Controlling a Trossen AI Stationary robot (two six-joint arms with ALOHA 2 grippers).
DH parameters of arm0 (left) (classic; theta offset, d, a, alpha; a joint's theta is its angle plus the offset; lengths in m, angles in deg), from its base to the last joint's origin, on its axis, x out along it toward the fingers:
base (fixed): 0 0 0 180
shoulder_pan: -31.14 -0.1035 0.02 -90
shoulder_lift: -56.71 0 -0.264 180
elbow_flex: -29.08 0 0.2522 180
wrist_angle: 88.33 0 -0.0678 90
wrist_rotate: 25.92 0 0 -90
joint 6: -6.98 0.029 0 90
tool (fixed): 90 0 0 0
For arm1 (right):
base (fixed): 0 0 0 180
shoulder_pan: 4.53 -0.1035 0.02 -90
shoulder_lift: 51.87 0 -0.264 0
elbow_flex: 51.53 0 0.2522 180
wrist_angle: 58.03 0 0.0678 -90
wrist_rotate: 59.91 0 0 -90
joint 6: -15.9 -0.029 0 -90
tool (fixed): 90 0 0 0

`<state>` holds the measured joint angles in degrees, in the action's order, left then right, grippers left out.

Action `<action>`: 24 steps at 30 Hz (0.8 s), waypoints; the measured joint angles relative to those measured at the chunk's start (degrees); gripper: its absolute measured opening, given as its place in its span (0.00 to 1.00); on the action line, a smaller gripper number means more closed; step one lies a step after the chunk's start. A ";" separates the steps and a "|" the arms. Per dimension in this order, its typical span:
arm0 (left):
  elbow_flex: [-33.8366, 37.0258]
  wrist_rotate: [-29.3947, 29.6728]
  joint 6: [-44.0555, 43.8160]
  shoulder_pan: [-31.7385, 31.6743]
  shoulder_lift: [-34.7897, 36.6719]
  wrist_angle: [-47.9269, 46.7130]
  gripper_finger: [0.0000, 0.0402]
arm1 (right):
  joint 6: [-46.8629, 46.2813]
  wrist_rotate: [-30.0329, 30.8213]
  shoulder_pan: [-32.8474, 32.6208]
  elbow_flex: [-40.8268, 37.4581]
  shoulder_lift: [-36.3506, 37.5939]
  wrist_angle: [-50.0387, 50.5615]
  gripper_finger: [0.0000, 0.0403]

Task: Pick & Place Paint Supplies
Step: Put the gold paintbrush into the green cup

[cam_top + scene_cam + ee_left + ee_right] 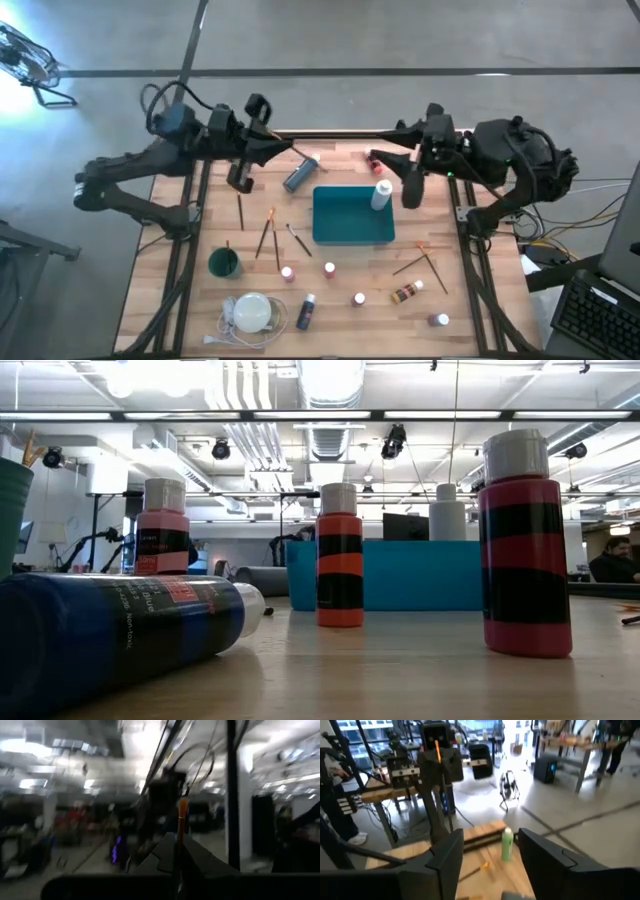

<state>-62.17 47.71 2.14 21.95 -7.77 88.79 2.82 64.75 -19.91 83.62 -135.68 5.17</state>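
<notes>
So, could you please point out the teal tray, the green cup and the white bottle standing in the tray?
teal tray (345, 222): high view, bare floor.
green cup (223, 263): high view, rim.
white bottle (381, 194): high view, body.

1 bottle (381, 194) in the tray (352, 232), brushes (268, 233) left of it

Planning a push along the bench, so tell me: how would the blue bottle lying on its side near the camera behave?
The blue bottle lies on its round side, so a push across it would probably roll it. Its smooth plastic may slip. Pushed along its length, it would likelier slide or swivel.
</notes>
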 joint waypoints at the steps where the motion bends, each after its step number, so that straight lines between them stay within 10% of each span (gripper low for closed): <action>1: 0.02 1.24 0.10 0.17 1.62 -4.22 0.03 | -1.14 0.00 0.00 0.00 0.20 1.51 0.47; 12: 0.02 22.91 -0.21 10.68 14.98 -29.05 0.03 | -3.07 2.16 0.02 -0.17 0.17 5.24 0.46; 24: -4.10 33.86 4.56 24.25 2.95 -28.00 0.03 | -3.71 3.06 0.78 -0.30 0.17 5.24 0.39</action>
<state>-66.27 81.57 6.71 46.20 -4.83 60.79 -0.89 67.80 -19.13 83.32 -135.50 10.40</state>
